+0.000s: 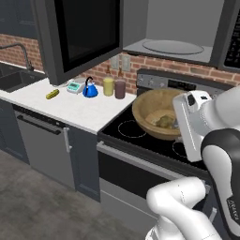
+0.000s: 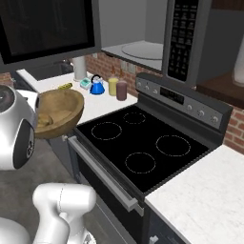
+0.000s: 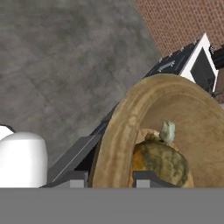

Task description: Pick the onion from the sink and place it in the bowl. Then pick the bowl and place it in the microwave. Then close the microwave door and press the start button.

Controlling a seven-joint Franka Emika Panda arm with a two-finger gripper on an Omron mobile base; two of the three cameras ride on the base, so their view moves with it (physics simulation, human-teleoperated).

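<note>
Gripper [image 3: 110, 178], jaws pinching the rim of the bowl [image 1: 152, 108], which I carry over the stove's front edge, onion [image 3: 162, 161] inside; the open microwave [image 1: 173, 47] lies above and beyond.

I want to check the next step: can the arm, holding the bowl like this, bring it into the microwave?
Probably yes. The pincer grips the rim of the bowl with the onion inside, held above the stove. The microwave above stands open, with its door swung aside.
</note>
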